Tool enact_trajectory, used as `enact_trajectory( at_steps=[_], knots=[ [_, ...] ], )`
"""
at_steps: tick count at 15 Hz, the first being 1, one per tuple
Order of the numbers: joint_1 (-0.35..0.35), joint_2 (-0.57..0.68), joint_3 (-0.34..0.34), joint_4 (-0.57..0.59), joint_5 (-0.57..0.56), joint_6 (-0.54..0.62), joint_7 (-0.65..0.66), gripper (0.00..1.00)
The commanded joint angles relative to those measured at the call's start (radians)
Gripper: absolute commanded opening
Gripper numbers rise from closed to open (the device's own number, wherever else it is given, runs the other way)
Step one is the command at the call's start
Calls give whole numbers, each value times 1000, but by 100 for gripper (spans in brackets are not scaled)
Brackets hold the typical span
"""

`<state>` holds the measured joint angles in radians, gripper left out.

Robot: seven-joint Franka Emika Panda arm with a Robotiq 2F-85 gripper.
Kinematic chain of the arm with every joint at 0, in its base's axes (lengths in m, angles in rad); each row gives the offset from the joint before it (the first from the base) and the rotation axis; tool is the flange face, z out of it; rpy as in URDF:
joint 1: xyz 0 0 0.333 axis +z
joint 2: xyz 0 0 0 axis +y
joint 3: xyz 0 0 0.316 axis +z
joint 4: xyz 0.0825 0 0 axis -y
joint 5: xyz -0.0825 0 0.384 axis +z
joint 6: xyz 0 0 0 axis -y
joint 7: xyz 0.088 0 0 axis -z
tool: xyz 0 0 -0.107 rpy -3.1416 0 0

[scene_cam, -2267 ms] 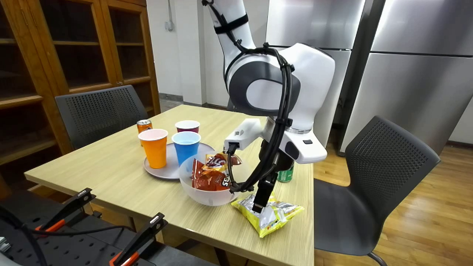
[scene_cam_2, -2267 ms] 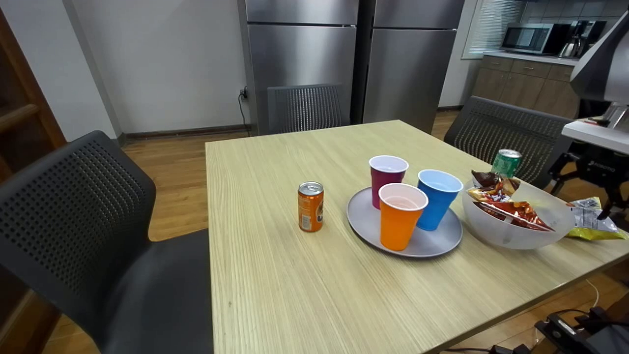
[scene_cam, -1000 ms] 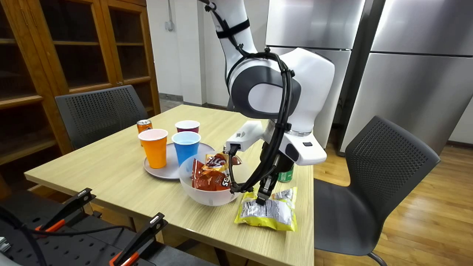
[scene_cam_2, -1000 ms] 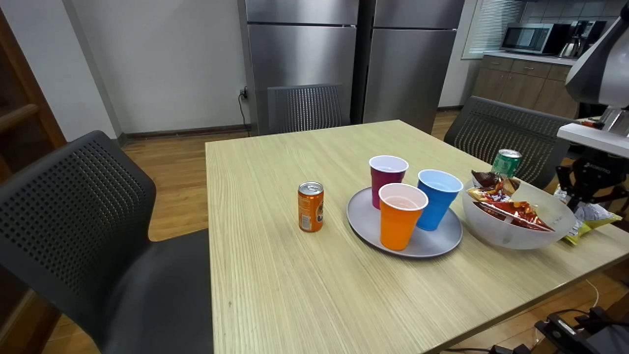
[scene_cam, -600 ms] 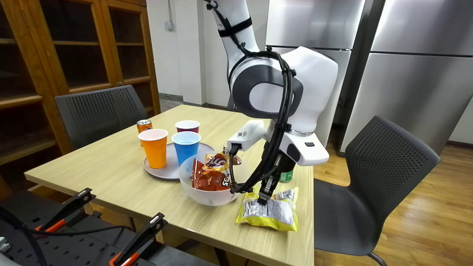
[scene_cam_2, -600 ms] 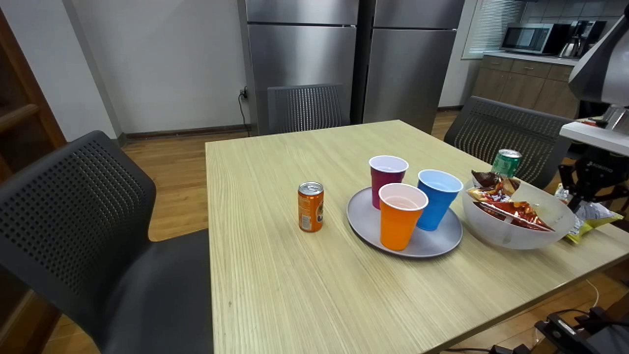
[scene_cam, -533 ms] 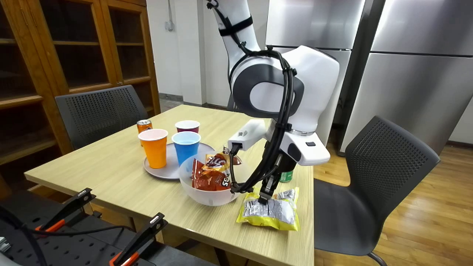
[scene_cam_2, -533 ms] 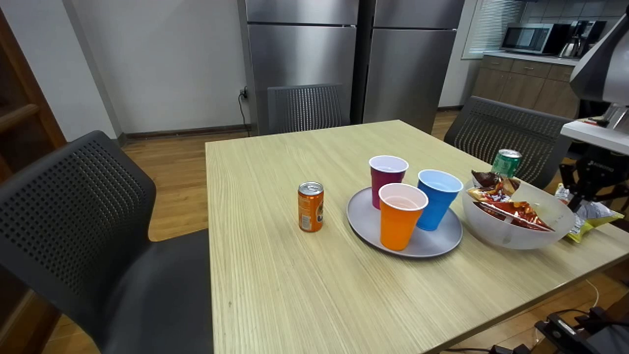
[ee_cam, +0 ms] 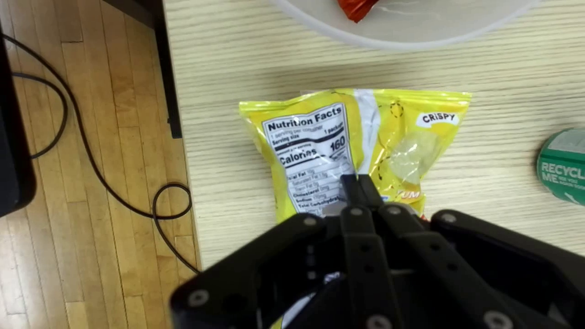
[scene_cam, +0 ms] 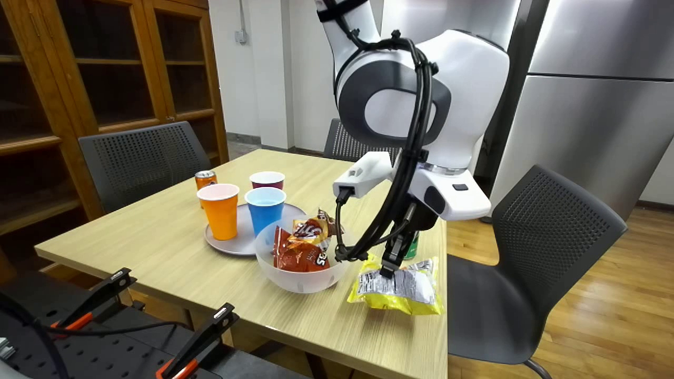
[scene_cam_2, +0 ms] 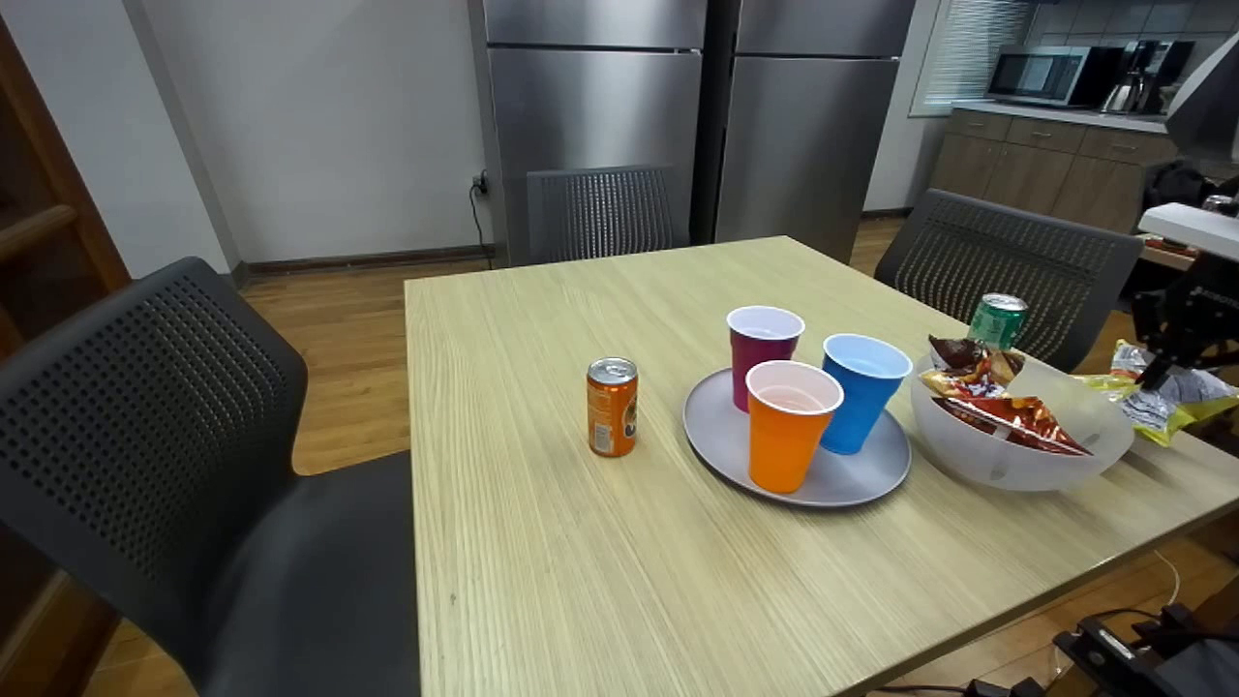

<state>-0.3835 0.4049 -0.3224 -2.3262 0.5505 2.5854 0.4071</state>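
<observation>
My gripper (ee_cam: 358, 180) is shut on a yellow chip bag (ee_cam: 311, 132), its fingertips pinching the middle of the back side, beside the nutrition label. In an exterior view the bag (scene_cam: 413, 288) hangs a little above the table, with a shadow under it, to the right of a frosted bowl (scene_cam: 295, 284). Red and orange snack bags (scene_cam: 301, 258) lie in that bowl. The gripper (scene_cam_2: 1152, 373) also shows at the right edge of an exterior view, partly cut off. The lower part of the bag is hidden behind the gripper in the wrist view.
A green can (ee_cam: 564, 167) stands close to the bag. Beyond the bowl, a grey plate (scene_cam_2: 716, 440) carries orange (scene_cam_2: 789, 436), blue (scene_cam_2: 861, 397) and purple (scene_cam_2: 755, 353) cups. An orange can (scene_cam_2: 612, 407) stands apart. A dark chair (scene_cam: 553, 252) adjoins the table edge.
The open gripper has shut on the yellow bag, which turned as it was gripped. Since half a second ago, gripper and bag have risen and shifted right in an exterior view.
</observation>
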Motion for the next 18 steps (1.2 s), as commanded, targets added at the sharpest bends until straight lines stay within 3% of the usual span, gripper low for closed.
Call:
enact_trajectory(
  at_steps=[1,18],
  knots=[
    [-17,-106,-5,-63,13,-23,-31,0],
    [28,-327,0,-198,29,-2,-70,0]
  ],
)
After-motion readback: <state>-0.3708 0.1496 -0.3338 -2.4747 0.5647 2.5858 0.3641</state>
